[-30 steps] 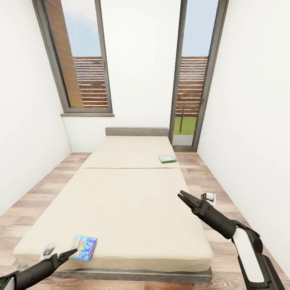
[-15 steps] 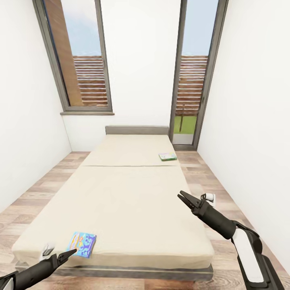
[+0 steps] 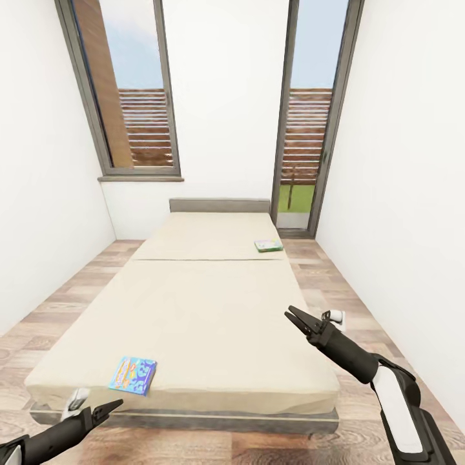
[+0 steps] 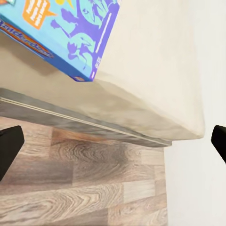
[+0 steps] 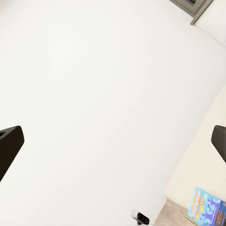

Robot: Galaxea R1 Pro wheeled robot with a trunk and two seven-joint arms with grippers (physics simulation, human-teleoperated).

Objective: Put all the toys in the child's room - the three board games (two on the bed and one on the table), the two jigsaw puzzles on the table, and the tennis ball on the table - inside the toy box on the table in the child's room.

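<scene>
A wide beige bed [image 3: 213, 303] with a grey headboard fills the middle of the room. A blue board game [image 3: 132, 375] lies flat at its near left corner, and the left wrist view has the same box [image 4: 61, 33] at the mattress edge. A white and green board game [image 3: 268, 245] lies far back on the bed's right side. My left gripper [image 3: 110, 408] is open, low in front of the bed's foot, just short of the blue box. My right gripper [image 3: 294, 318] hangs open above the bed's right half. The table, toy box, jigsaw puzzles and tennis ball are out of view.
White walls close in on both sides. A tall window [image 3: 129, 97] and a glass door [image 3: 309, 129] stand in the back wall. Strips of wooden floor [image 3: 58, 303] run along each side of the bed and in front of its grey base [image 4: 84, 122].
The whole view has pulled back from the bed, so the camera moved. The blue box now lies farther from my left gripper. Both arms keep their pose.
</scene>
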